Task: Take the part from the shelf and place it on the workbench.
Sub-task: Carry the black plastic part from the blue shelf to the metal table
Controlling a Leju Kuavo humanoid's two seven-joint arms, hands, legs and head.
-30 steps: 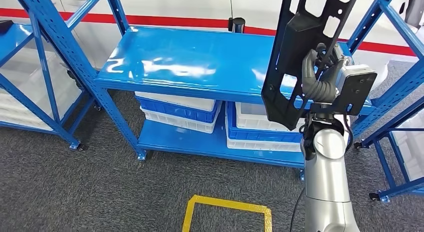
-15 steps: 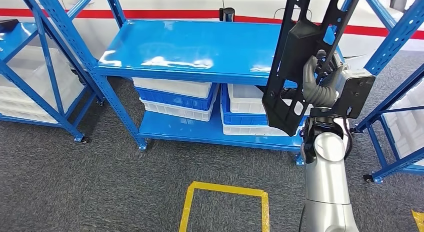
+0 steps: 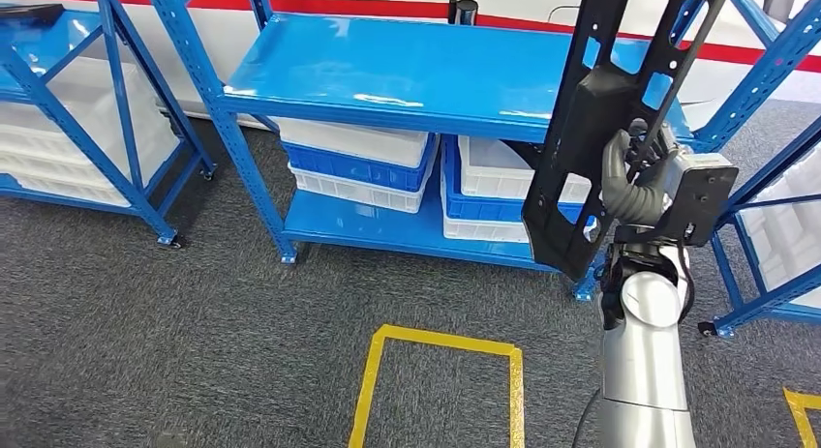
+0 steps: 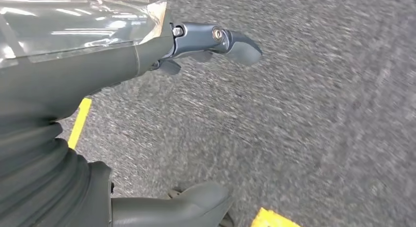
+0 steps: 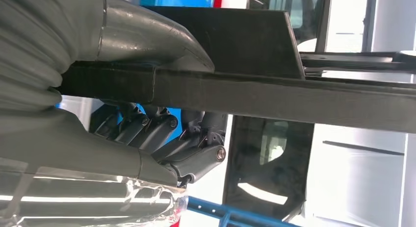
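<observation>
Part (image 3: 620, 119), a black cut-out panel, stood upright at right of frame, gripped by the right robot hand (image 3: 634, 177); the left robot hand (image 4: 147, 55) hung with fingers apart.

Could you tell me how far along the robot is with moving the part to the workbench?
Done: the black part is off the blue shelf. In hand: the right hand grips it upright above the carpet. Left: no workbench is visible, so carrying and placing it remain.

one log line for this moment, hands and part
right hand: grips black part, upright, off shelf | left hand: holds nothing, over carpet | workbench: unseen
</observation>
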